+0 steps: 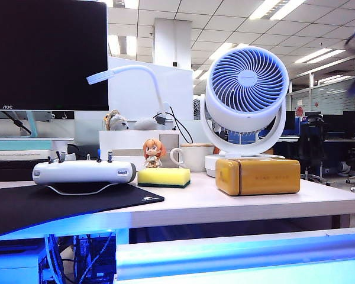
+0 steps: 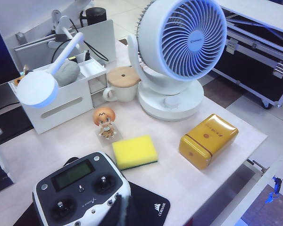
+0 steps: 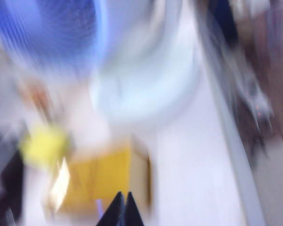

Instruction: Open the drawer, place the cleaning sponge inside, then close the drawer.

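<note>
Yellow foam cleaning sponge (image 1: 163,177) lies flat; right gripper (image 3: 123,207) closed; left gripper (image 2: 120,214) blurred.

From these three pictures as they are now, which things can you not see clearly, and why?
- Right wrist view: motion blur smears all; the cleaning sponge is a yellow patch. The right gripper shows only dark tips together.
- Left gripper: a blurred dark shape cut by the edge in the left wrist view; its opening is unreadable.
- Drawer: in the exterior view a glowing blue-white band, cut by the edge; no lock or keys visible.
- Exterior view: a blurred dark streak by the right edge, unidentifiable.
</note>
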Robot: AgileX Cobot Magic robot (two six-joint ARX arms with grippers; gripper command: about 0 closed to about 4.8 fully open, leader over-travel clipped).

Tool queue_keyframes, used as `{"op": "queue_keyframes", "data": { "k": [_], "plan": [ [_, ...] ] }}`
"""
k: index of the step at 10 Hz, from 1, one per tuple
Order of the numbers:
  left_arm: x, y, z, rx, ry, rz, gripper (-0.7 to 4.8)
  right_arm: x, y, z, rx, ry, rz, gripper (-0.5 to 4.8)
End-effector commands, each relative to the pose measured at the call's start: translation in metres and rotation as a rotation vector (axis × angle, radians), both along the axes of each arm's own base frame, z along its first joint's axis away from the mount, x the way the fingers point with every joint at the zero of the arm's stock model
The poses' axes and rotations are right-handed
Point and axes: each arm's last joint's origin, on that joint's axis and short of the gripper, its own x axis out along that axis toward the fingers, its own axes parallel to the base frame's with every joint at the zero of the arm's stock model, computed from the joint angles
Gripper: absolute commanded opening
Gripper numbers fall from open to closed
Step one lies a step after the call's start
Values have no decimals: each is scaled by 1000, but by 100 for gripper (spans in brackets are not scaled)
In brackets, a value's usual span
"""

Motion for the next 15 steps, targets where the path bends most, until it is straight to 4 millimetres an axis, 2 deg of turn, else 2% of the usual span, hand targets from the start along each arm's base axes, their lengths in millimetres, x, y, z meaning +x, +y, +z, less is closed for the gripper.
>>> {"op": "queue_keyframes", "data": {
  "k": [1, 3, 6, 9, 10, 12, 15],
  "plan": [
    [-1, 0, 3, -6, -24, -4, -6, -10, 23, -34, -135, 223, 60, -5],
    [-1, 0, 3, -7, -25, -4, -6, -11, 30, -47, -167, 264, 58, -5],
    [-1, 0, 3, -7, -23, -6, -6, -7, 37, -82, -243, 396, 74, -5],
    [-1, 0, 3, -7, -24, -5, -6, -3, 36, -100, -257, 452, 104, -5],
    [-1, 0, 3, -7, -25, -4, -6, -2, 44, -109, -297, 474, 143, -5],
    [-1, 0, 3, -7, -25, -3, -6, 0, 56, -119, -339, 508, 161, -5],
    [-1, 0, 3, -6, -25, -3, -6, 1, 59, -128, -361, 542, 160, -5]
  ]
}}
